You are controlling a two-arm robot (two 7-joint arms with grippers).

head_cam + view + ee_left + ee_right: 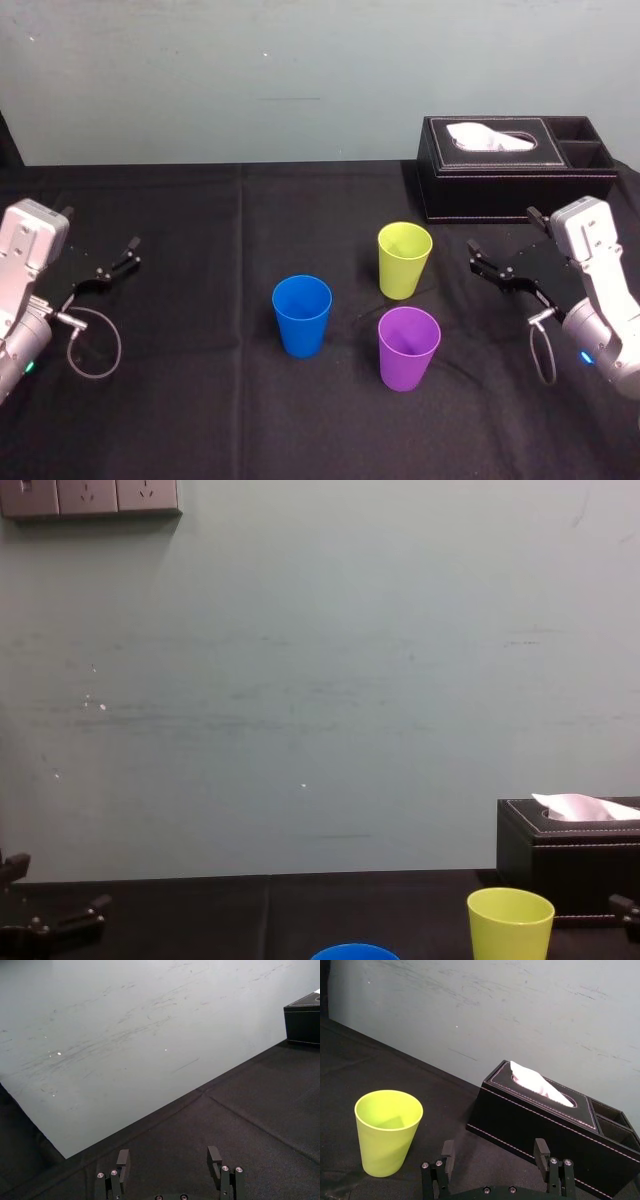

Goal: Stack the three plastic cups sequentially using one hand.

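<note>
Purple cup point(408, 350) upright, mouth up

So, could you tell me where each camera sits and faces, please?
Head: up high, looking down on the blue plastic cup, purple plastic cup and yellow-green plastic cup; left pincer and right pincer open at the sides.
Chest: low, facing the wall; pincer tips at bottom corners.
Left wrist: behind its fingers, facing black cloth and wall.
Right wrist: behind its fingers, facing the yellow-green cup and black tissue box.
Head, chest and right wrist share the yellow-green cup.
</note>
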